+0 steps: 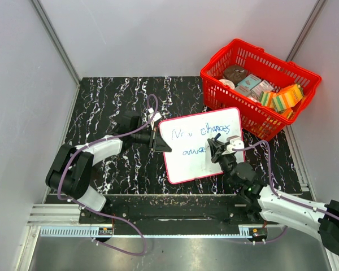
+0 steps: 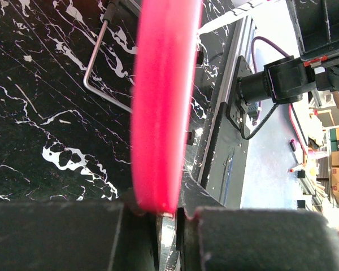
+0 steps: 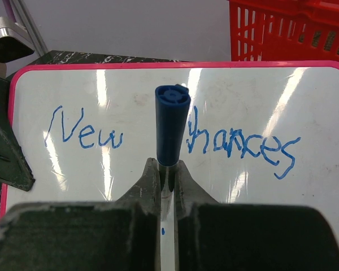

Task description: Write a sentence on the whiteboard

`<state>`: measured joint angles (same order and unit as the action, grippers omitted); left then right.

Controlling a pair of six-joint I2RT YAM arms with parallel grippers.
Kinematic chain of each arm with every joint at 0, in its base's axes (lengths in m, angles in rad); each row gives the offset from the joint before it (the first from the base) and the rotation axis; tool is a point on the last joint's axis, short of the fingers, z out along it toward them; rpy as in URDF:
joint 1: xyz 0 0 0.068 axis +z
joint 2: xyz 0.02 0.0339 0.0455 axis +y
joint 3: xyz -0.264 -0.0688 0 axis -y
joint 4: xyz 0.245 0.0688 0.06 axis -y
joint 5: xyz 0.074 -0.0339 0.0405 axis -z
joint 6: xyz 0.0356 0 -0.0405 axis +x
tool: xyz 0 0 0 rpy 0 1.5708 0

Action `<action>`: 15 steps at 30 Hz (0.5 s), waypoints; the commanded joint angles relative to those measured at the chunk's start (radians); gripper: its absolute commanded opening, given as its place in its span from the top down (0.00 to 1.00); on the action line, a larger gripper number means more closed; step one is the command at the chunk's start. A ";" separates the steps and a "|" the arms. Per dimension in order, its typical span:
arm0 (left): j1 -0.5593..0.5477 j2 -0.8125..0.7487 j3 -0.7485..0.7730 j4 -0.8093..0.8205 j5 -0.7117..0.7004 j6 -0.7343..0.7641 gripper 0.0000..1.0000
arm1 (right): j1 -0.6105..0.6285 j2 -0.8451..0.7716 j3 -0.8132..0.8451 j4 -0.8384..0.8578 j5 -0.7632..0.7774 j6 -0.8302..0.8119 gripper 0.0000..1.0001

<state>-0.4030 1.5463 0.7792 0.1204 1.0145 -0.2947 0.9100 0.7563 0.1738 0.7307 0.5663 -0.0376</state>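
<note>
Red basket (image 1: 253, 117): holds packets, just behind the board's far corner.
Whiteboard (image 1: 195, 166): mid-table, red-rimmed.
Sentence (image 1: 200, 132): blue script, "New chances", with a partial second line.
Left gripper (image 1: 157, 139): clamped on the board's left edge.
Right gripper (image 3: 166, 169): pinches a blue marker (image 3: 170, 121) that partly covers the writing.

Your black surface (image 1: 113, 107) and what sits on it.
You're looking at a black top streaked with white veins, with pale walls at the back and sides. Two things are on it. A red-rimmed whiteboard (image 1: 186, 164) is held propped up near the middle, turned a little askew. A red basket (image 1: 243, 110) stands in the far right corner. The whiteboard's far right corner is just beside the basket's front wall.
</note>
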 commanded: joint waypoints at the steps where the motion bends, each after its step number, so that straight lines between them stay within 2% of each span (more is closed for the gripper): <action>1: -0.010 -0.002 0.006 -0.044 -0.171 0.144 1.00 | 0.000 0.028 0.032 0.064 0.075 -0.019 1.00; 7: -0.011 -0.003 0.009 -0.047 -0.172 0.146 1.00 | 0.001 0.011 0.030 0.064 0.118 -0.027 1.00; 15: -0.011 -0.002 0.012 -0.050 -0.172 0.147 1.00 | 0.000 -0.006 0.027 0.015 0.092 -0.002 1.00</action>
<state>-0.4042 1.5459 0.7795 0.1074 1.0130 -0.2909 0.9096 0.7570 0.1761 0.7609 0.6388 -0.0479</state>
